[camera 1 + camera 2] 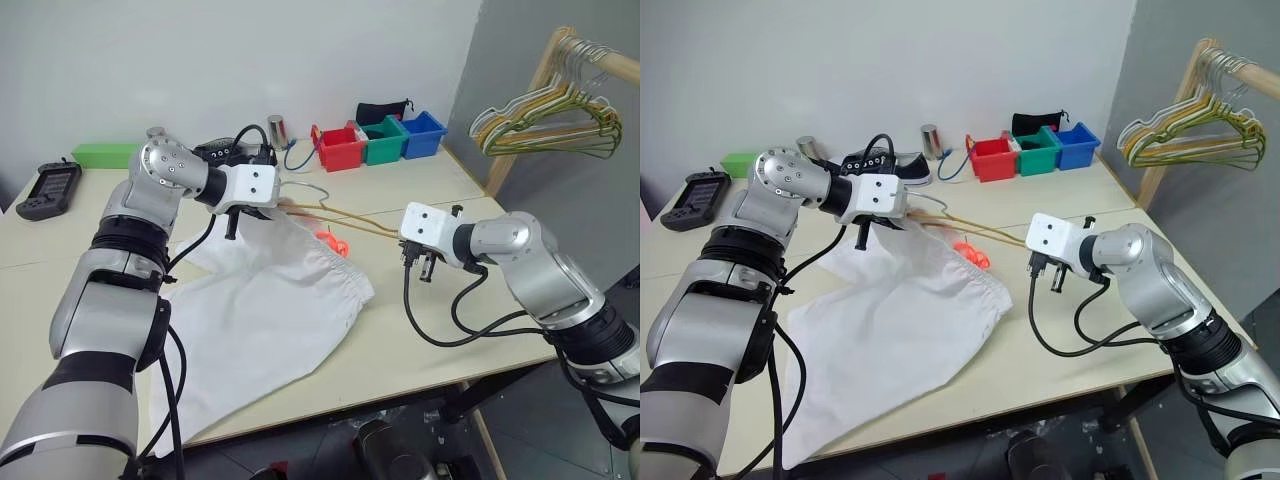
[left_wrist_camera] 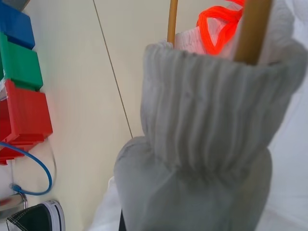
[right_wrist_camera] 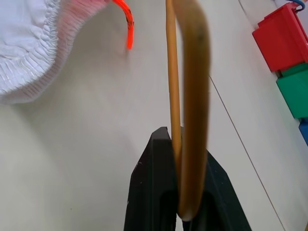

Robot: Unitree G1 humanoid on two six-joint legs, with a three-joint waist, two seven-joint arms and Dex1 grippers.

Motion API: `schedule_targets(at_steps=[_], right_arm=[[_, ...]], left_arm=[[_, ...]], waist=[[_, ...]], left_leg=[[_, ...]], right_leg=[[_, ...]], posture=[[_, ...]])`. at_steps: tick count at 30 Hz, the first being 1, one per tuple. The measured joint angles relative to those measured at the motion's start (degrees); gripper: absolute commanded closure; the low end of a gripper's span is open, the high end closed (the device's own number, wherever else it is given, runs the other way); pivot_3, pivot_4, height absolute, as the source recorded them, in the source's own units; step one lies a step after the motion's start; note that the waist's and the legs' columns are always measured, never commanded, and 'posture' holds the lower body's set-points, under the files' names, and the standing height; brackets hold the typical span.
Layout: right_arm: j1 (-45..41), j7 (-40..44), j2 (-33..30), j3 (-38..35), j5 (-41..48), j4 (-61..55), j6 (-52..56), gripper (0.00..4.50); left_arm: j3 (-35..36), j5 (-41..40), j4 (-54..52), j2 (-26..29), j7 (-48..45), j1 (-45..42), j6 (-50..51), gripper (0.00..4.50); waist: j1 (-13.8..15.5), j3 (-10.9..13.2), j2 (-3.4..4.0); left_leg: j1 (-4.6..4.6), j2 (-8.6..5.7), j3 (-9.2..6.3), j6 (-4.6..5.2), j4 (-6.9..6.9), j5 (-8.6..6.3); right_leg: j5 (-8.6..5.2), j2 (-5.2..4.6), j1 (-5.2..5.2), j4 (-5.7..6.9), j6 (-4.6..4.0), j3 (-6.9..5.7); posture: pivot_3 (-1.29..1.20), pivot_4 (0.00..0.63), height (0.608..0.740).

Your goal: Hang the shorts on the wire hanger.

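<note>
The white shorts [image 1: 270, 300] lie spread on the table, one corner of the gathered waistband lifted off it. My left gripper [image 1: 281, 206] is shut on that waistband [image 2: 211, 110]. The orange-red drawstring [image 1: 335, 241] lies just past it. The golden wire hanger [image 1: 350, 222] runs from the lifted waistband across to my right gripper [image 1: 405, 240]. In the left wrist view the hanger wire [image 2: 252, 29] passes into the waistband opening. My right gripper [image 3: 178, 144] is shut on the hanger's bent end [image 3: 192, 120], above bare tabletop.
Red [image 1: 340, 148], green [image 1: 383, 140] and blue [image 1: 423, 133] bins stand at the table's back. A bunch of hangers [image 1: 550, 125] hangs on a wooden rack at right. A shoe [image 1: 235, 150], a metal can [image 1: 276, 130], a green box [image 1: 105, 154] and a black handheld device [image 1: 50, 188] sit at back left.
</note>
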Motion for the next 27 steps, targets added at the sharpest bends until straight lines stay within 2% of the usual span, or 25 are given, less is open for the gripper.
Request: schedule_targets(at_steps=[10,16,19,21,23,27], right_arm=[[0.0,4.57,-2.64,-3.84,4.02,-3.97,3.07,1.66],[-2.14,6.59,-4.08,-10.84,10.23,-3.99,10.64,0.14],[-3.84,5.51,-2.97,-14.07,12.68,-2.12,14.62,0.03],[-1.76,4.05,-0.98,-16.4,14.25,-1.51,17.73,0.03],[3.49,1.65,3.84,-19.31,17.22,-0.99,25.02,0.03],[10.97,-3.07,14.19,-20.46,22.16,-0.93,36.9,0.03]], left_arm=[[0.0,0.54,-2.98,0.66,3.25,4.1,-0.14,4.5],[0.12,0.35,-7.9,2.6,5.08,10.66,1.07,4.5],[0.53,-0.25,-10.72,2.9,5.26,12.18,3.16,4.5],[0.87,-1.34,-12.99,3.75,5.13,13.28,4.56,4.5],[2.05,-2.51,-14.86,5.2,4.89,14.76,6.37,4.5],[3.06,-3.71,-17.06,6.41,4.71,15.87,9.06,4.5]], waist=[[-0.07,0.0,0.0],[-0.15,0.0,0.0],[-0.11,-0.06,-0.1],[-0.12,-0.25,-0.31],[-0.24,-0.49,-0.55],[-0.2,-0.49,-0.52]], left_leg=[[0.1,0.0,-0.01,0.01,0.01,0.01],[0.27,-0.02,0.02,0.01,0.01,0.06],[0.36,-0.02,-0.01,0.04,0.01,0.16],[0.41,0.01,-0.03,0.09,0.0,0.19],[0.46,0.06,-0.08,0.1,0.0,0.21],[0.46,-0.03,-0.1,0.11,0.01,0.37]], right_leg=[[0.0,-0.02,0.02,0.13,0.0,0.0],[0.0,-0.05,0.06,0.37,0.0,0.03],[0.0,-0.04,0.1,0.49,-0.01,0.0],[0.0,-0.02,0.12,0.59,-0.01,-0.02],[-0.01,0.05,0.12,0.69,-0.02,-0.03],[0.02,0.02,0.09,0.84,-0.05,0.0]], posture=[[-0.31,0.016,0.74],[-0.31,0.013,0.74],[-0.3,0.01,0.74],[-0.3,0.011,0.74],[-0.29,0.012,0.74],[-0.27,0.015,0.74]])
